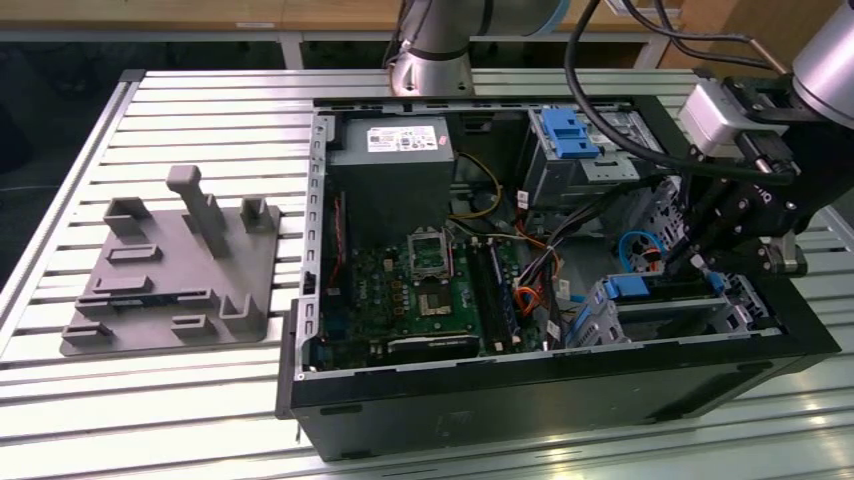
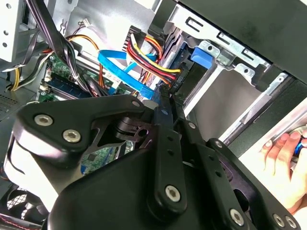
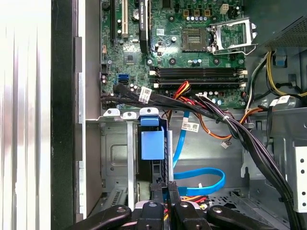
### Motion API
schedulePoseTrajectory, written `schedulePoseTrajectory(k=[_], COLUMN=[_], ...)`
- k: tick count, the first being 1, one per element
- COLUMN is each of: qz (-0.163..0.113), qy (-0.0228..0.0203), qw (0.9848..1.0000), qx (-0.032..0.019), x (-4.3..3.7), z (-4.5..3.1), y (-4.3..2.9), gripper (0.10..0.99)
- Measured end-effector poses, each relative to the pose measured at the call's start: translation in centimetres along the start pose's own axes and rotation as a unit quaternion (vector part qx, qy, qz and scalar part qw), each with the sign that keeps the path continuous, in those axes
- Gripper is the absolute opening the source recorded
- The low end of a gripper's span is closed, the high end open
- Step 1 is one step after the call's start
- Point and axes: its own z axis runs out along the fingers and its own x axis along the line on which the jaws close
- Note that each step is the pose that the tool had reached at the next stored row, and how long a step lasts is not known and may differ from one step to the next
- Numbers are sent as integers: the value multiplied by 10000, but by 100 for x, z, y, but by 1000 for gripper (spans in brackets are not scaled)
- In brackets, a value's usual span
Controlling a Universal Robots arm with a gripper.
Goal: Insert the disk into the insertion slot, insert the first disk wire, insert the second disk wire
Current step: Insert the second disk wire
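The disk (image 3: 152, 143), with its bright blue carrier, sits inside the insertion slot (image 3: 115, 153), a silver sheet-metal cage at the case's front corner. In the exterior view the disk (image 1: 638, 290) shows blue in that cage (image 1: 674, 315) at the lower right. My gripper (image 1: 683, 265) hangs just over it, reaching into the case. In both wrist views the gripper (image 3: 165, 190) (image 2: 168, 96) has its fingers close together on the plug of a blue flat disk wire, right at the disk's end. A red, yellow and black disk wire runs beside it.
The open computer case (image 1: 534, 395) holds a green motherboard (image 1: 427, 290), a power supply (image 1: 390, 150) and a second cage with a blue latch (image 1: 567, 135). Black cable bundles (image 3: 240, 134) cross near the cage. A grey fixture (image 1: 174, 270) lies at the exterior view's left. A person's hand (image 2: 280, 153) rests outside the case.
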Motion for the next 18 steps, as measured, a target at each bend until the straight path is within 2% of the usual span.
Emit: schedulePoseTrajectory(k=[18], qz=[0], qy=[-1], qw=[10000], qx=[0], x=[22], z=[56], y=[-6], gripper=[161])
